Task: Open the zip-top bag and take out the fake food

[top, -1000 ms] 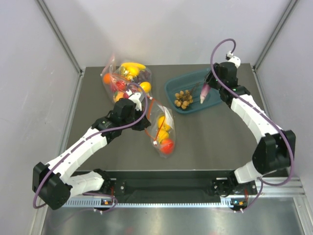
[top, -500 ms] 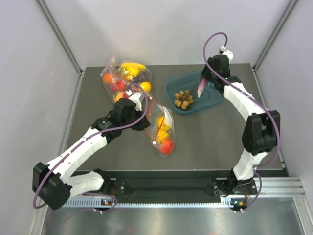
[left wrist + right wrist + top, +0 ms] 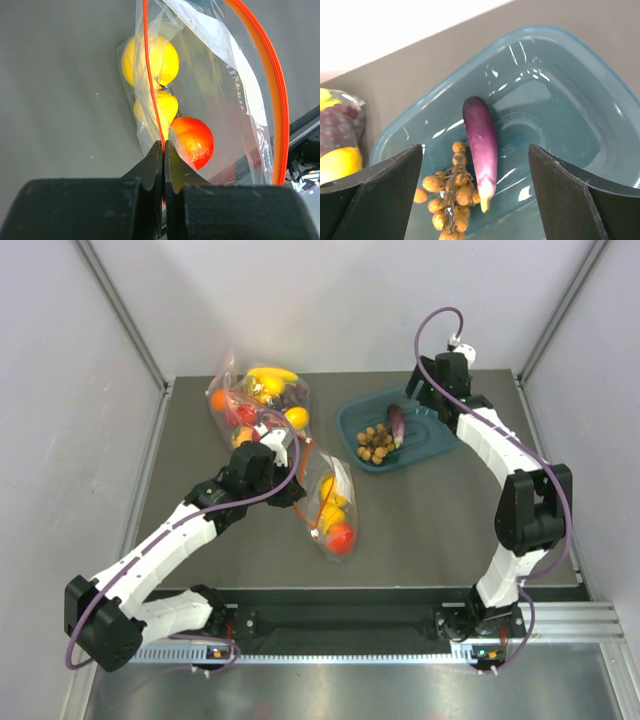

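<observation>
Pinching the bag [image 3: 240, 100] by its red zip edge, left gripper [image 3: 163, 145] clamped tight, bag held up over table [image 3: 430, 520], tomato [image 3: 192, 142] and yellow fruit [image 3: 150, 62] inside, right gripper [image 3: 472, 150] spread wide above tray [image 3: 570, 100], eggplant [image 3: 481, 135] beside brown cluster [image 3: 447, 200] within.

My left gripper [image 3: 163, 150] is pinched together on the red-orange zip strip [image 3: 148, 75] of the zip-top bag [image 3: 225, 65]. Inside the clear plastic a red tomato [image 3: 194, 142] sits just right of my fingertips. Two yellow fruits [image 3: 150, 62] lie beyond them, over the grey table [image 3: 60, 85].
</observation>
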Action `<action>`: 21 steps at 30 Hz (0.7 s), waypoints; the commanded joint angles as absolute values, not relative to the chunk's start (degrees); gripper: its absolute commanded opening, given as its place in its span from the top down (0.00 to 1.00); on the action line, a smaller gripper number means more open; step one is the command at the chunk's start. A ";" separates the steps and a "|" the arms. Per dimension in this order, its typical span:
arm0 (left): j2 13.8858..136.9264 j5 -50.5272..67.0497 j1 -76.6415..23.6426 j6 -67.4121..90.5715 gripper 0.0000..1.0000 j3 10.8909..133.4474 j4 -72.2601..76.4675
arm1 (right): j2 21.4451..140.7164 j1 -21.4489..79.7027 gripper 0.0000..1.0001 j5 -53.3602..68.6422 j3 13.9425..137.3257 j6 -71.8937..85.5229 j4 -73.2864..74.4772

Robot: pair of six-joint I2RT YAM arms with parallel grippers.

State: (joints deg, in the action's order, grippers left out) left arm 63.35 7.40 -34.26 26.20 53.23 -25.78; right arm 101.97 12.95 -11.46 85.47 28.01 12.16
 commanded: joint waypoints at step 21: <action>60.65 7.56 -34.10 25.66 1.00 52.38 -23.73 | 81.39 41.65 0.18 15.37 82.45 36.71 17.23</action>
State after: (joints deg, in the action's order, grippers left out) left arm 62.50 7.46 -34.26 25.78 53.08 -25.69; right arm 82.35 39.13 9.06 83.90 30.15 19.68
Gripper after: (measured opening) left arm 0.015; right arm 0.826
